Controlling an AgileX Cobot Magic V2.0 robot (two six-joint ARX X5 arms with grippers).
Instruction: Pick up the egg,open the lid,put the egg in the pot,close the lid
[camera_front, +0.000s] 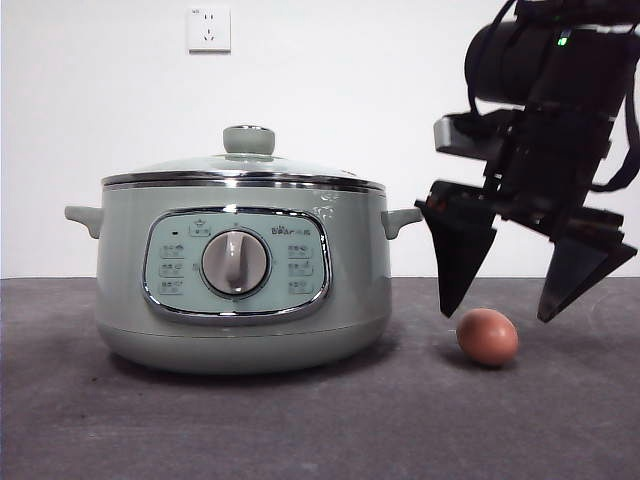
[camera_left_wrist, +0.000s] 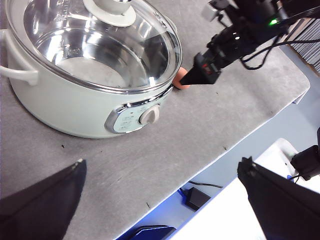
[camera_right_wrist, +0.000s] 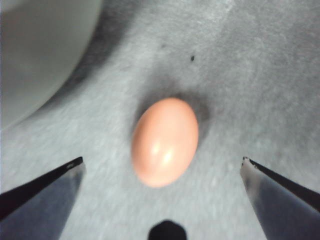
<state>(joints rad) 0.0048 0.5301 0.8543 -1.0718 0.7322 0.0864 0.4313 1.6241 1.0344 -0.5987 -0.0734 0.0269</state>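
Observation:
The brown-orange egg (camera_front: 488, 336) (camera_right_wrist: 165, 141) lies on the grey table to the right of the pot (camera_front: 240, 290). My right gripper (camera_front: 497, 314) (camera_right_wrist: 162, 167) hangs open just above the egg, one jaw on each side, not touching it. The glass lid (camera_front: 243, 168) (camera_left_wrist: 95, 40) with its green knob sits shut on the pale green pot (camera_left_wrist: 75, 100). In the left wrist view only a sliver of the egg (camera_left_wrist: 181, 81) shows behind the pot's rim. My left gripper (camera_left_wrist: 162, 172) is open and holds nothing, off to the pot's dial side and well back from it.
The pot's side handle (camera_front: 400, 220) juts toward the right arm. The table's edge (camera_left_wrist: 235, 145) runs near the pot's dial side, with cables and a white surface beyond it. A wall socket (camera_front: 208, 28) is on the back wall.

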